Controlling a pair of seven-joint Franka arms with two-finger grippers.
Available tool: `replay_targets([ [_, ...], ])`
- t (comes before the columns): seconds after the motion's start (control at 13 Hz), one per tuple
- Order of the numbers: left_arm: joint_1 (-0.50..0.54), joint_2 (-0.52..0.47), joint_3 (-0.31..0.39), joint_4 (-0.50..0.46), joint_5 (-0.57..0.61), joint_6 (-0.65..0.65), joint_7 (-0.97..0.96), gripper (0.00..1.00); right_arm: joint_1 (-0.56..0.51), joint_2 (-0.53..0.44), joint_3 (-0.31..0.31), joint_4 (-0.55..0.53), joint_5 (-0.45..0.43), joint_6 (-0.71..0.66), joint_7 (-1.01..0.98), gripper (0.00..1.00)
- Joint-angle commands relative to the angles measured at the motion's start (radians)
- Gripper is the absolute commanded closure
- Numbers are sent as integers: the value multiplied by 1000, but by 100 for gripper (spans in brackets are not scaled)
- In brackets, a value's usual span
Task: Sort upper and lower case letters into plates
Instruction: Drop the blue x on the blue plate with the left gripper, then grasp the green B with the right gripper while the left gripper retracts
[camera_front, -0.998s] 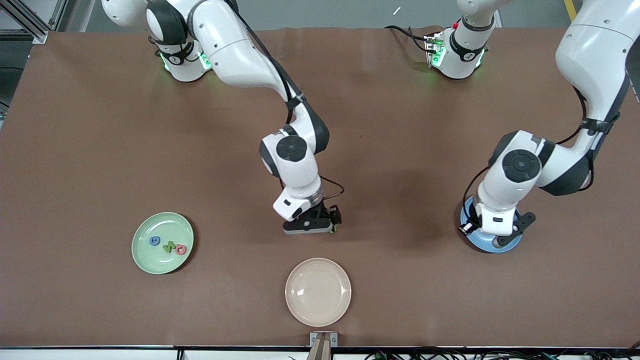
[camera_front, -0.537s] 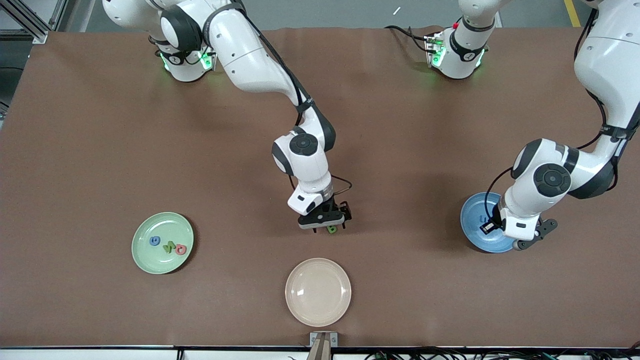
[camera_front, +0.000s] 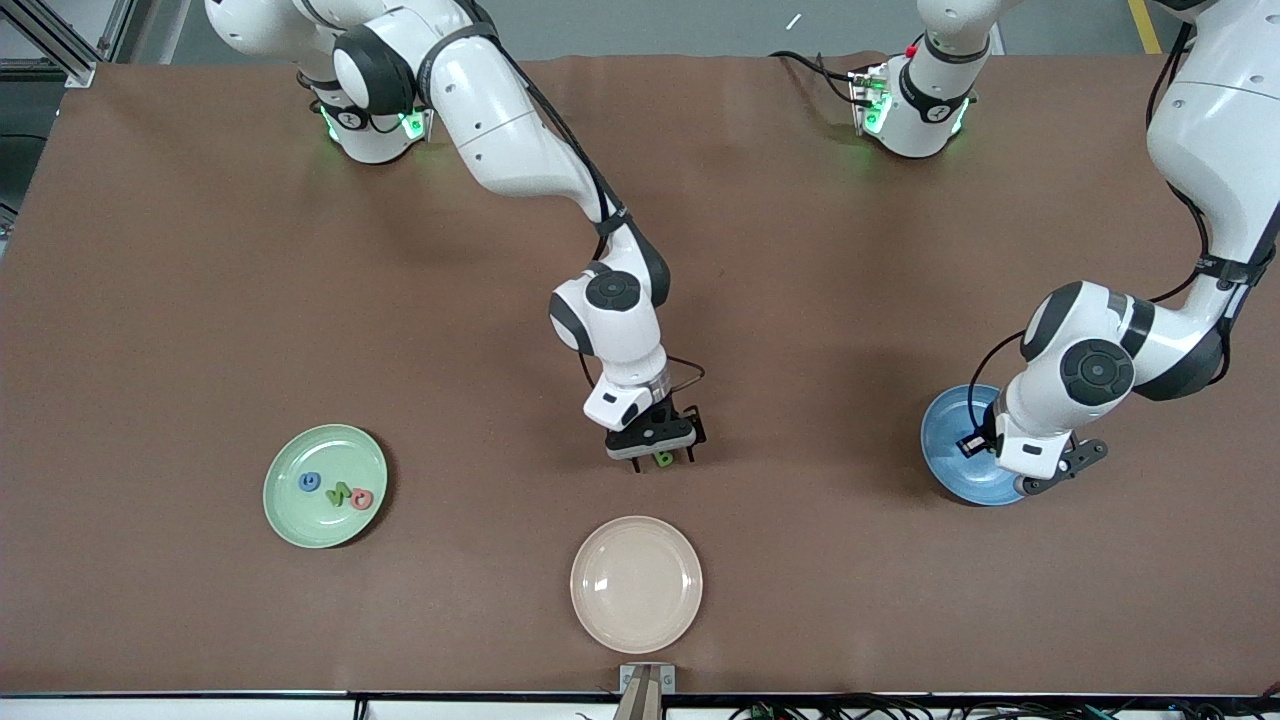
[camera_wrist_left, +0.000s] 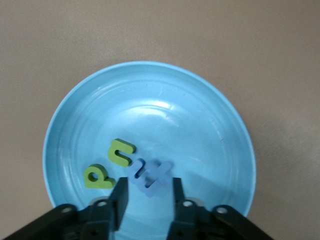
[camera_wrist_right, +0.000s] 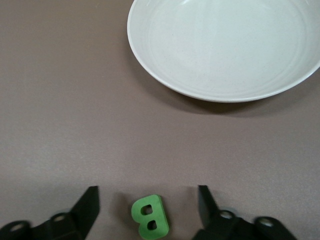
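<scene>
A green B (camera_front: 663, 459) lies on the table, between the open fingers of my right gripper (camera_front: 655, 458); in the right wrist view the B (camera_wrist_right: 150, 216) sits between the jaws untouched, with my right gripper (camera_wrist_right: 147, 192) low around it. My left gripper (camera_front: 1030, 468) hovers open and empty over the blue plate (camera_front: 948, 440). In the left wrist view the blue plate (camera_wrist_left: 200, 115) holds a green n (camera_wrist_left: 121, 151), a green p (camera_wrist_left: 98, 176) and overlapping blue letters (camera_wrist_left: 150, 176), just ahead of my left gripper (camera_wrist_left: 148, 192). The mint green plate (camera_front: 320, 450) holds a blue G (camera_front: 310, 482), green N (camera_front: 340, 493) and pink Q (camera_front: 361, 499).
An empty cream-beige plate (camera_front: 636, 585) sits nearer the front camera than the B; it also shows in the right wrist view (camera_wrist_right: 225, 45). Both arm bases stand at the table's far edge.
My right gripper has shifted toward the left arm's end and come down around the B. My left arm has moved toward its end of the table, uncovering most of the blue plate.
</scene>
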Motion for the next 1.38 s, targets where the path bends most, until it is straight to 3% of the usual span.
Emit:
replay_targets([
  [0.0,34,-39,-9,-12,-14,-23,62,0,0,17,-10,18,-55,9,4,29],
  [0.08,36,-62,-9,-12,-15,-27,67,0,-2,17,-10,18,-67,10,6,32],
  [0.31,80,-133,-66,10,-18,-67,163,0,-3,22,-10,19,-72,10,4,53],
  [0.54,117,-206,-88,45,-60,-107,408,0,-5,22,-9,19,-70,10,6,84],
  [0.61,125,-231,-100,78,-113,-160,480,0,-7,22,-9,19,-70,10,6,94],
  [0.84,148,-253,-102,273,-355,-413,689,0,-20,-36,-9,19,-56,-63,0,99],
  [1.0,186,-263,-106,373,-405,-554,809,0,-42,-75,-6,37,-56,-198,-2,100],
  [1.15,186,-312,-103,425,-390,-610,828,0,-59,-86,14,39,-56,-192,1,96],
  [1.23,186,-325,-103,425,-391,-613,832,0,-59,-77,17,39,-50,-189,26,71],
  [1.3,186,-338,-105,428,-393,-633,832,0,-56,-66,20,37,-41,-186,76,37],
])
